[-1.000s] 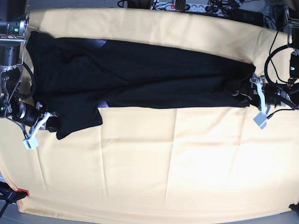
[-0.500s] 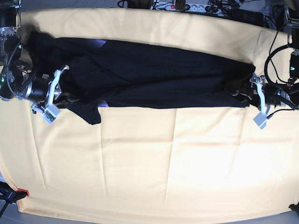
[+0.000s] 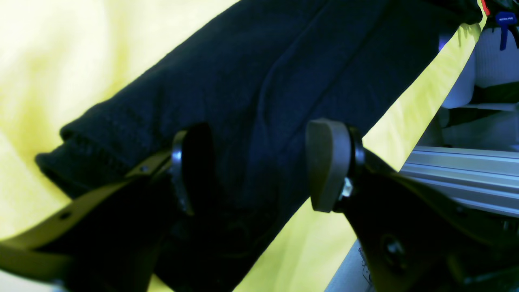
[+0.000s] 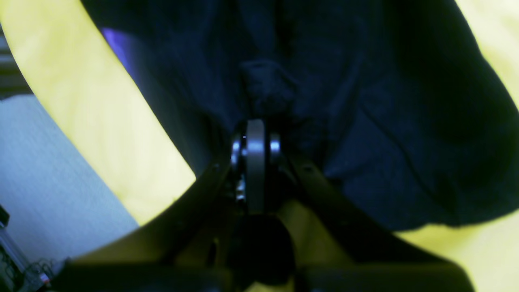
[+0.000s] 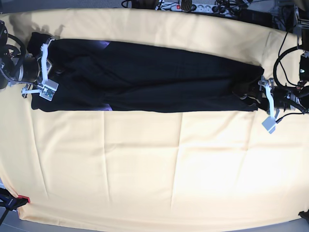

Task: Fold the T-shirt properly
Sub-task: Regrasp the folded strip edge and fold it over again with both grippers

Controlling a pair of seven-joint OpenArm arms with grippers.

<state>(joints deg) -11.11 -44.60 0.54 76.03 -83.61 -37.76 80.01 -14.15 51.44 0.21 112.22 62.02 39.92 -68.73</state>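
The black T-shirt (image 5: 154,79) lies stretched in a long band across the far half of the yellow table cover (image 5: 159,164). Small purple bits of print (image 5: 107,107) peek out at its edges. My right gripper (image 5: 48,71) is at the shirt's left end. In the right wrist view it (image 4: 255,125) is shut on a bunched fold of the black cloth (image 4: 265,87). My left gripper (image 5: 246,95) is at the shirt's right end. In the left wrist view it (image 3: 261,168) is open, with the shirt's hem (image 3: 251,101) between its fingers (image 3: 326,170).
A power strip (image 5: 186,7) and cables lie along the table's far edge. More cables and equipment (image 5: 297,72) stand at the right edge. A red-tipped clamp (image 5: 21,199) holds the cover at the front left corner.
My right gripper has carried the hanging sleeve flap from the front left up and back over the shirt's left end. The shirt's near edge is now straight. The left arm has not moved.
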